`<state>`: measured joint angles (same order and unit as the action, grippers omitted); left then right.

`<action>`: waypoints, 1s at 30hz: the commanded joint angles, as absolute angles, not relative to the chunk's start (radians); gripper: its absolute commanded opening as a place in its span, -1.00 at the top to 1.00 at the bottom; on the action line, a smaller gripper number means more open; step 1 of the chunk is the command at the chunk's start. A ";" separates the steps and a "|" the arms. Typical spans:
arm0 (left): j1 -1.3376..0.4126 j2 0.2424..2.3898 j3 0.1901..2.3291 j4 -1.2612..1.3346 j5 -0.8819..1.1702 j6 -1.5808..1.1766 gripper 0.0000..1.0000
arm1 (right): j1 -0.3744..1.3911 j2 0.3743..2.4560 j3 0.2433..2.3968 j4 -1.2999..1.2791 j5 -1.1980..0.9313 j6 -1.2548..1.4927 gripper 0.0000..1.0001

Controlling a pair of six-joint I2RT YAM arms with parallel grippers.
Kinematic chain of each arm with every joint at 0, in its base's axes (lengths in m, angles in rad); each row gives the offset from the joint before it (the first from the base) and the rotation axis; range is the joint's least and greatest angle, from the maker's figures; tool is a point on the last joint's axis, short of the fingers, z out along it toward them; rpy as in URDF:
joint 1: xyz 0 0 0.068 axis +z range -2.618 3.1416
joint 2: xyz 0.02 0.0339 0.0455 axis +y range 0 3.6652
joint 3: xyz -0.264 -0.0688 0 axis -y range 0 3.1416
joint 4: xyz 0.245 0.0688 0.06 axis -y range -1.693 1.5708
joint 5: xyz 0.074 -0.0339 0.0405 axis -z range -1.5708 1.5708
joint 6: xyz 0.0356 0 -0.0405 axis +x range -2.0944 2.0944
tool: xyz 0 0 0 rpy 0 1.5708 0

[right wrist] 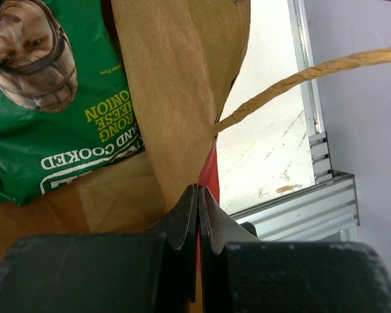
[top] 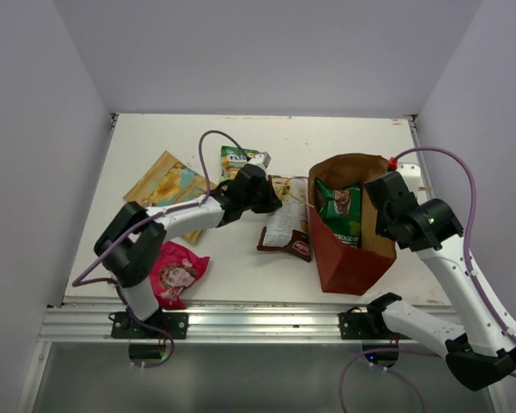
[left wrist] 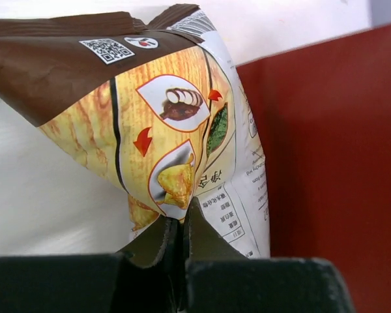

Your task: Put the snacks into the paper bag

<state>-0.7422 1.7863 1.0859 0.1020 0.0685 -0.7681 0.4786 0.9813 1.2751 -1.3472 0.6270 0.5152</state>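
Reddish-brown paper bag (top: 348, 258) stands open on the table (top: 344, 138) with the dark green packet (top: 338, 211) inside, your right gripper (right wrist: 199, 195) pinched tight on its right wall. Just left of the bag, your left gripper (left wrist: 182, 222) clamps the white-and-brown packet (left wrist: 182, 130) by its edge. The pink-red packet (top: 179, 274), tan-and-teal packet (top: 168, 185) and green-yellow packet (top: 239, 159) lie farther left.

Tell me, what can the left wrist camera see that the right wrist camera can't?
Only the left wrist view shows the white-and-brown packet, pinched in the left gripper. Only the right wrist view shows the dark green packet lying inside the paper bag, a twisted handle, the metal rail, and the right gripper clamped on the bag's wall. Both show the bag, red outside, and some white table.
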 commanded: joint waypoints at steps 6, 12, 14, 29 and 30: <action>-0.750 1.511 1.411 -0.253 -0.275 -0.668 1.00 | 0.480 0.986 1.289 -1.364 0.584 0.505 1.00; -0.911 1.575 1.713 -0.203 -0.262 -0.588 1.00 | 0.479 0.976 1.287 -1.362 0.574 0.505 1.00; -0.965 1.600 1.787 -0.178 -0.291 -0.574 1.00 | 0.480 0.971 1.289 -1.367 0.572 0.505 1.00; -1.097 1.703 1.836 -0.169 -0.406 -0.543 1.00 | 0.480 0.956 1.296 -1.376 0.575 0.512 1.00; -1.109 1.689 1.832 -0.161 -0.444 -0.501 1.00 | 0.480 0.956 1.295 -1.382 0.577 0.512 1.00</action>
<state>-1.0721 1.7344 1.8145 -0.2092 -0.3466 -0.5365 0.4786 0.9661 1.2751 -1.3460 0.5877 0.5117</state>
